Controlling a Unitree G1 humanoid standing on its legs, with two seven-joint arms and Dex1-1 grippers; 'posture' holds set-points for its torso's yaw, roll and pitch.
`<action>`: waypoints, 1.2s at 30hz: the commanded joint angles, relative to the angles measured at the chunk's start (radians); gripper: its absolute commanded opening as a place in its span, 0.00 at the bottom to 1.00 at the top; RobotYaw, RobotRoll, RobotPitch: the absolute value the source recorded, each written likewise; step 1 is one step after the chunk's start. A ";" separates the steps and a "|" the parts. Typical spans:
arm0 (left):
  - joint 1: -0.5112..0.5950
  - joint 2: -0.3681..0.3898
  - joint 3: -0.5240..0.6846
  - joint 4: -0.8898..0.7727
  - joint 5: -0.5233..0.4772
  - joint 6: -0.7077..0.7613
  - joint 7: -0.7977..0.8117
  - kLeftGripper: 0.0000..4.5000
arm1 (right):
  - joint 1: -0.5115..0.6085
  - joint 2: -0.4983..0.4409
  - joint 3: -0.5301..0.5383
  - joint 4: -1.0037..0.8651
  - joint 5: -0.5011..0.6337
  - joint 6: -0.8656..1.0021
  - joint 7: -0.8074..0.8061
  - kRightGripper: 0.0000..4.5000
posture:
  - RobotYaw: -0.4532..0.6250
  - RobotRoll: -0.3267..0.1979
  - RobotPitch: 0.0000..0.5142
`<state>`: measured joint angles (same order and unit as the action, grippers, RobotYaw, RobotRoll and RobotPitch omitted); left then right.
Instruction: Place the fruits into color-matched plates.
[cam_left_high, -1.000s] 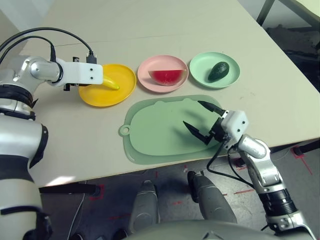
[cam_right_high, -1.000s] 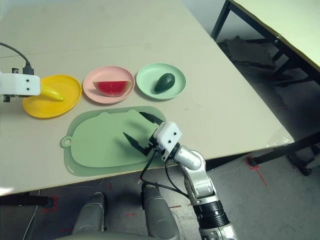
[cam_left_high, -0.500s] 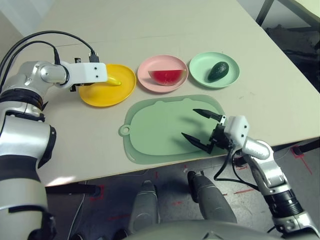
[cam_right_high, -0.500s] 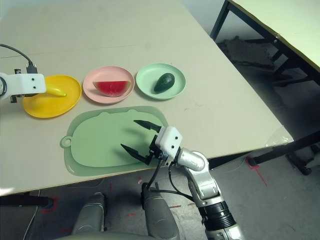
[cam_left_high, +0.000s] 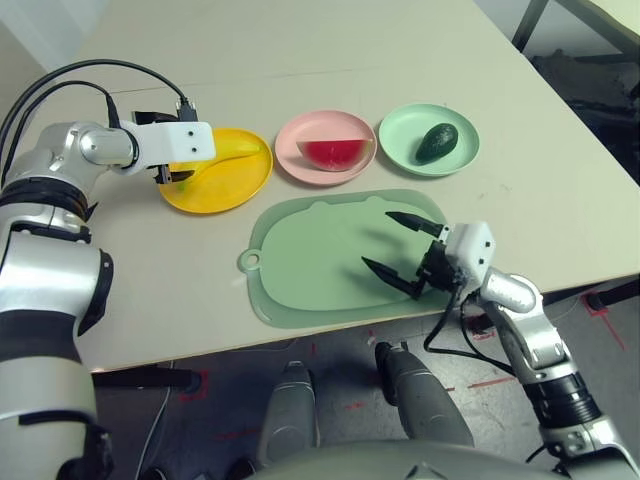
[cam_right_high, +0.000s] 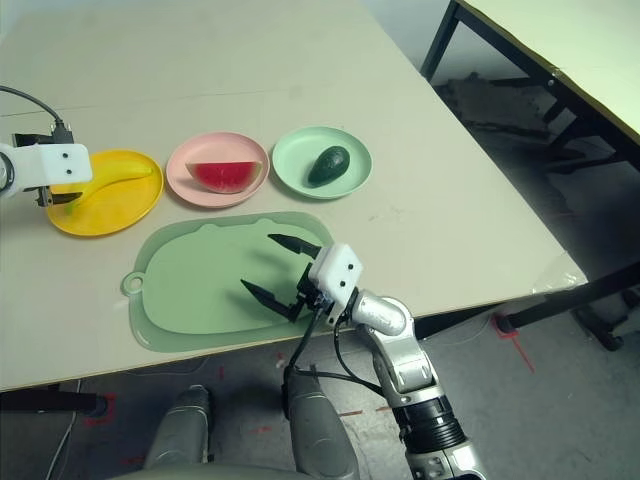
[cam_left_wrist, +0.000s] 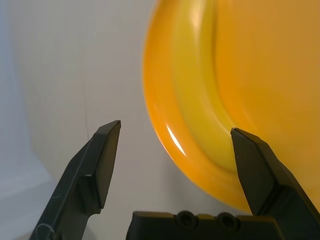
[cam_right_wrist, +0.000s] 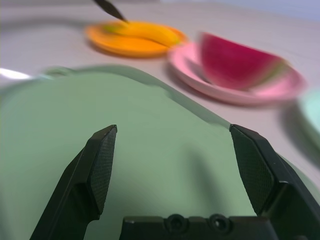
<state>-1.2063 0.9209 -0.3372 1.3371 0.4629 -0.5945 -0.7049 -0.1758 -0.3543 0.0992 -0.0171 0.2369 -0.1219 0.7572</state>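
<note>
The left gripper (cam_left_wrist: 176, 125), its fingers spread apart, is over the yellow plate (cam_left_high: 232, 196) where the banana (cam_right_high: 118, 174) lies, while the right gripper (cam_left_high: 378, 240), also parted, hangs over the green cutting mat (cam_left_high: 330, 255). On the pale tabletop (cam_left_high: 300, 50), the watermelon wedge (cam_left_high: 334, 154) sits on the pink plate (cam_left_high: 318, 180) and the avocado (cam_left_high: 437, 143) on the mint green plate (cam_left_high: 462, 158). Beyond the edge, a grey floor (cam_right_high: 520, 400) carries red tape marks (cam_right_high: 516, 345), with a second table (cam_right_high: 570, 40) at the right.
</note>
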 joint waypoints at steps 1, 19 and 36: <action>0.058 0.040 0.183 -0.005 -0.183 0.056 -0.051 1.00 | -0.030 -0.015 -0.097 0.094 0.016 0.007 -0.063 1.00 | 0.30 0.62 0.42; 1.229 -0.311 1.235 -0.989 -1.055 0.574 0.224 1.00 | -0.184 -0.054 -0.401 0.550 0.077 -0.173 -0.169 1.00 | 0.46 0.62 0.48; 1.343 -0.317 0.995 -1.174 -0.916 0.542 0.120 1.00 | -0.128 -0.017 -0.396 0.462 0.069 -0.253 -0.201 1.00 | 0.47 0.62 0.50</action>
<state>0.1273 0.5985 0.6734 0.1444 -0.4719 -0.0473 -0.5713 -0.3314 -0.3700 -0.2977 0.4688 0.3123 -0.3702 0.5657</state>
